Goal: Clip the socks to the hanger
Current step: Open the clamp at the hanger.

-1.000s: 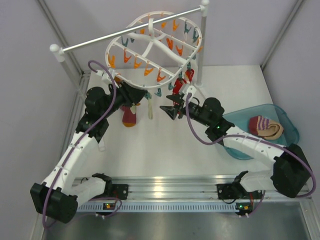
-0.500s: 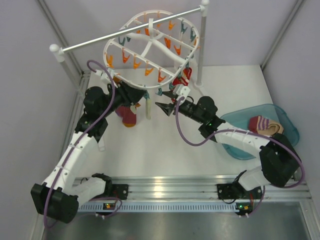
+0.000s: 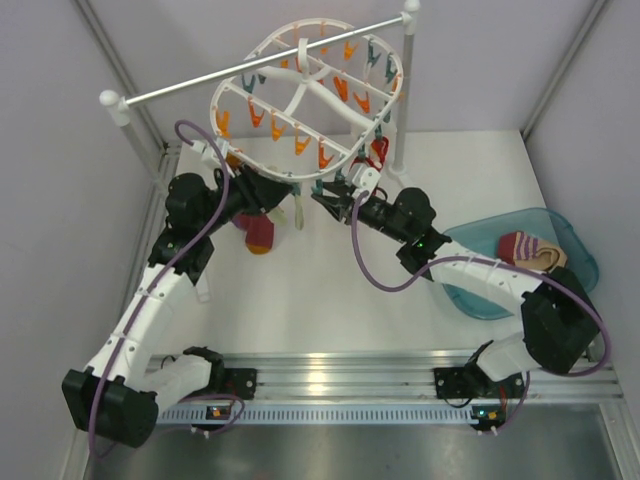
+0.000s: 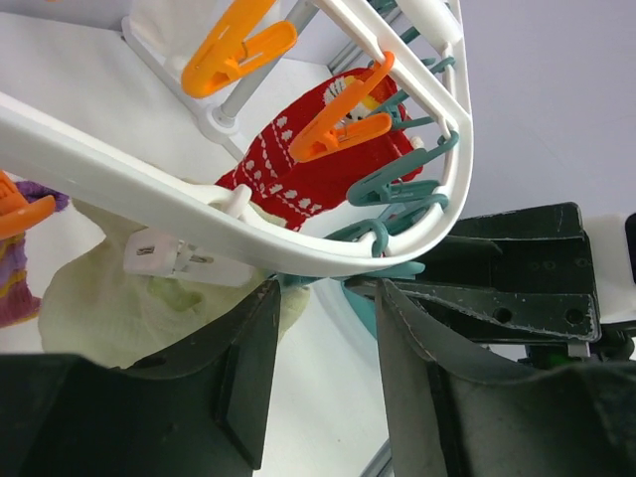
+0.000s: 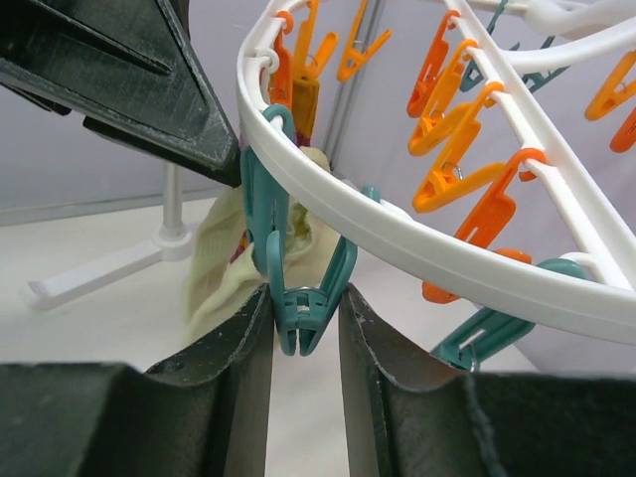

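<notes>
Within the last second the right gripper (image 5: 303, 298) has risen toward 11 o'clock and shut its formerly splayed fingers on a small teal plastic clip (image 5: 298, 320) of the large white oval plastic hanger (image 5: 397, 231), probably to lever it open. The pale cream-beige sock (image 5: 221, 260) hangs at 10 o'clock, just behind that clip. The left gripper (image 4: 328, 298) shows a narrow gap; whether it is holding anything cannot be told.
</notes>
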Motion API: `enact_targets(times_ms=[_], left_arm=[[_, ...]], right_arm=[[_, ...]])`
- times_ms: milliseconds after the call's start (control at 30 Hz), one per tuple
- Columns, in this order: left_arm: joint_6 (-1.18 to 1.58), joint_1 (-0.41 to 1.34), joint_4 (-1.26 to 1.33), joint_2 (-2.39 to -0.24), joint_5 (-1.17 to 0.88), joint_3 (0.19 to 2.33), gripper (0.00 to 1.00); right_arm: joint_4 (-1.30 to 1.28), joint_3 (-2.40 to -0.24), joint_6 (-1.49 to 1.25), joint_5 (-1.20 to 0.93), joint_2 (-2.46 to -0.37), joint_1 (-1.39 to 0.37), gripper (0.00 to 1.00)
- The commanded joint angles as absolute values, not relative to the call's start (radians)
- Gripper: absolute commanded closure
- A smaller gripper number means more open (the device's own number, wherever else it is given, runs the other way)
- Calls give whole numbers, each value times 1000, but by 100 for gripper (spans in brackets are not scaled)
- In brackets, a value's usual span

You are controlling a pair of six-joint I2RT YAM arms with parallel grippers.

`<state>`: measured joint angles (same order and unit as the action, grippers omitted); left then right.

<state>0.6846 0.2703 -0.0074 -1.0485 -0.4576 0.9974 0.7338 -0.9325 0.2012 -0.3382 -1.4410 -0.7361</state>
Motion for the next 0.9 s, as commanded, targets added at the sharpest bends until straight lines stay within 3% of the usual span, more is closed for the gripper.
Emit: enact_targets(times_ms=[0,167,533,733,867], left_arm=[[666,253,5,-1006,-509,1011,52],[562,249,-61,-931,-534,1029,49],[460,311,-77,-939,-546,1069,46],[376,466,-46,-995,-431,1094,46],[371,482,-28,-1020,-328,1097,47]], right_arm=[[695,-983,212,-350,-1394,-727,87],[528,-1023,235,-278,-1361,-739,100],[361,-1097,295,-61,-1353,-848,100],[292,-1135,290,-5,-1355,-896,100],[261,-1144,285,47,-1345,-916,100]])
